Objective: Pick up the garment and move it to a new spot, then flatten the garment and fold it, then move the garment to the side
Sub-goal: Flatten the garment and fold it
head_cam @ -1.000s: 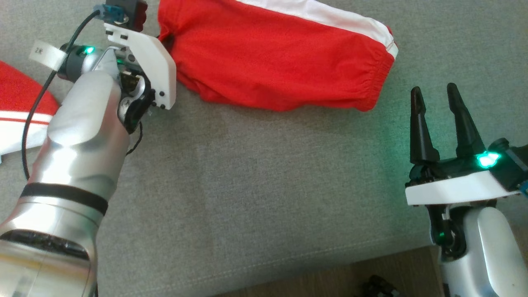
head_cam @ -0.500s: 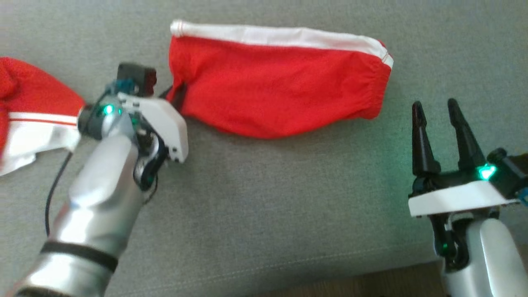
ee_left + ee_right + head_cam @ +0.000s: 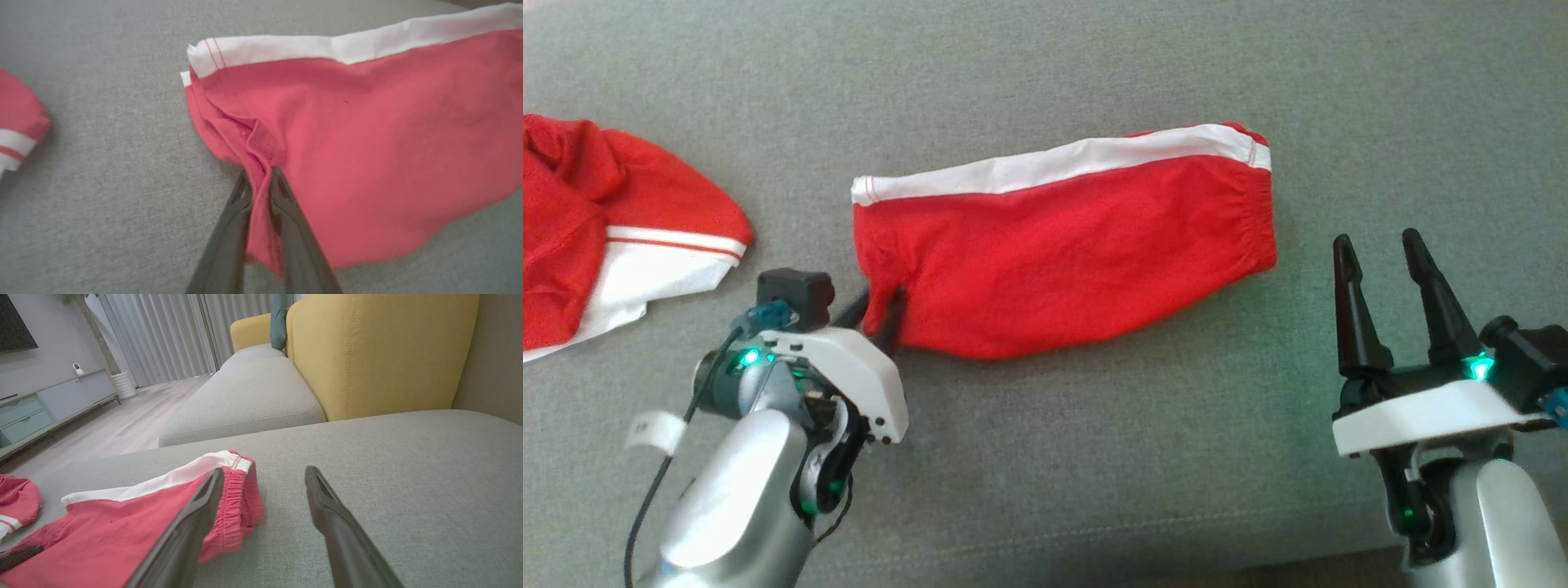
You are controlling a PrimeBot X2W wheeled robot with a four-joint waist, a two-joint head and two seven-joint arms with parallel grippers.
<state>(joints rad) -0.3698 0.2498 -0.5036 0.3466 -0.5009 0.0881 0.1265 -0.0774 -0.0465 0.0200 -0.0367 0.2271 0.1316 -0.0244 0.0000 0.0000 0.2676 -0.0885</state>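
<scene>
Surface: grey sofa seat (image 3: 1094, 474).

Shorts (image 3: 1078, 261): red, folded into a long flat shape, lying across the middle of the seat in the head view. The white band (image 3: 1054, 167) runs along the far edge. The gathered waistband (image 3: 1254, 220) is at the robot's right end. The near edge is curved and a little rumpled.

Left hand (image 3: 257, 173): at the near left corner of the shorts. Its fingers are narrow, almost together, with a raised ridge of red cloth caught between them. In the left wrist view the fold runs up from the fingertips toward the white band. The rest of the shorts lies flat on the seat.

Right hand (image 3: 1376, 241): fingers spread wide, nothing between them. It sits to the right of the waistband end, near it but apart, with its fingers pointing away from the robot.

Second red garment (image 3: 596, 237): red with white trim, bunched at the far left of the seat, well apart from the shorts.

The right wrist view shows a yellow backrest (image 3: 380, 347) behind the seat.
</scene>
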